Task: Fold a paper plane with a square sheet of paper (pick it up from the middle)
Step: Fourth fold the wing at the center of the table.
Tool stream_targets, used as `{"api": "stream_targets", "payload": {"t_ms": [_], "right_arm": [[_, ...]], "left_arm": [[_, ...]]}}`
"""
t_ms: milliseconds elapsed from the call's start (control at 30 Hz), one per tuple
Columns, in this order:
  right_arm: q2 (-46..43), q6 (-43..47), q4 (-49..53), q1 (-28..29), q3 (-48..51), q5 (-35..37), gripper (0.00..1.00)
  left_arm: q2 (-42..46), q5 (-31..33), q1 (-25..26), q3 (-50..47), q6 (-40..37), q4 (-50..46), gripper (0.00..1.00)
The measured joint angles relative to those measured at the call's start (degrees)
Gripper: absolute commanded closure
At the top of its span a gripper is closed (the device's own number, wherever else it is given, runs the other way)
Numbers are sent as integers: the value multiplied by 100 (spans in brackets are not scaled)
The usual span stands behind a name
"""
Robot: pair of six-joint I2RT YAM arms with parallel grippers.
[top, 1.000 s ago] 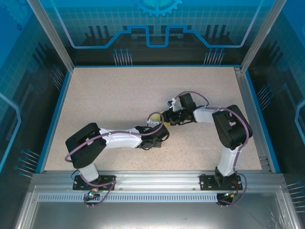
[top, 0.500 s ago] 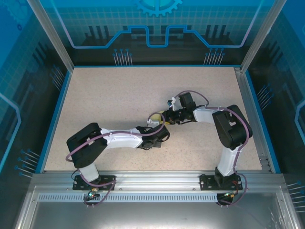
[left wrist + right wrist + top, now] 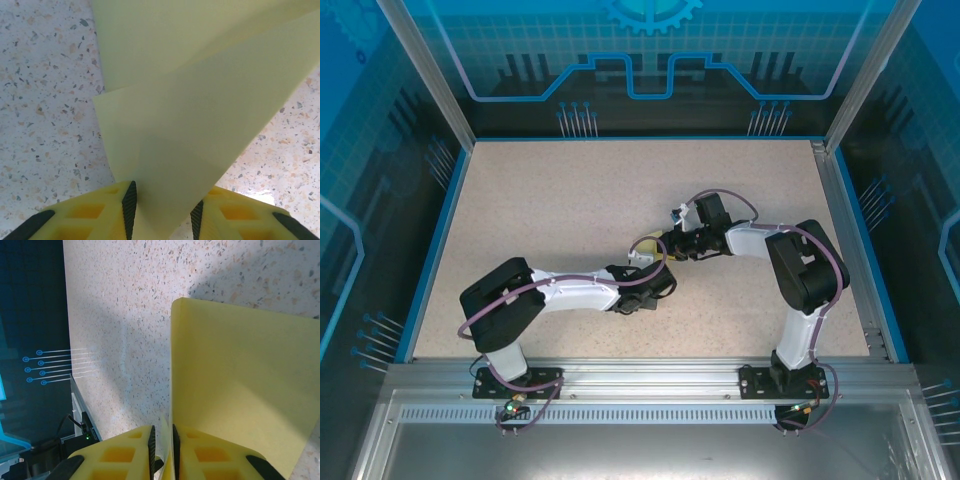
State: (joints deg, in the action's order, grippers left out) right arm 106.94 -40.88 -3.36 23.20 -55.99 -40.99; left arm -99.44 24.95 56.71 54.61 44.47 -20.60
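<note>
Item: yellow paper [image 3: 190,115], partly folded, being held between the two grippers above a speckled tabletop [image 3: 45,100]. Left gripper [image 3: 162,212]: its yellow fingers with black pads [image 3: 130,202] are standing apart, and the narrowing end of the paper is running down into the gap between them, filling it from pad to pad. Whether the pads are pressing on the paper or merely flanking it cannot be told. Ahead of this gripper the paper is widening into a broad tapered panel. A second layer is lying behind that panel and spreading to the upper left, its left edge showing as a steep line above the panel's left corner. Right gripper [image 3: 163,437]: its two pads are drawn almost together and are clamping a thin edge of the paper [image 3: 235,380], which is showing edge-on in the narrow slot between them. From that pinch the paper is rising ahead of the gripper and spreading to its right as a flat, upright sheet with a straight top edge, casting a shadow on the tabletop [image 3: 130,300] beyond. To this gripper's left a dark wall panel [image 3: 30,315] with thin blue lines is bordering the table. In the top view the left gripper [image 3: 655,262] and right gripper [image 3: 672,245] are meeting tip to tip near the middle of the table, with a small patch of the paper [image 3: 648,241] showing between them.
</note>
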Motion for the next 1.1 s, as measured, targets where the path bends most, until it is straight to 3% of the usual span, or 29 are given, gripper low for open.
{"api": "stream_targets", "payload": {"t_ms": [600, 1100], "right_arm": [[0, 2, 72, 0, -2, 2, 80], [0, 2, 105, 0, -2, 7, 77]], "left_arm": [[0, 81, 57, 0, -92, -9, 70], [0, 74, 57, 0, -109, 26, 81]]}}
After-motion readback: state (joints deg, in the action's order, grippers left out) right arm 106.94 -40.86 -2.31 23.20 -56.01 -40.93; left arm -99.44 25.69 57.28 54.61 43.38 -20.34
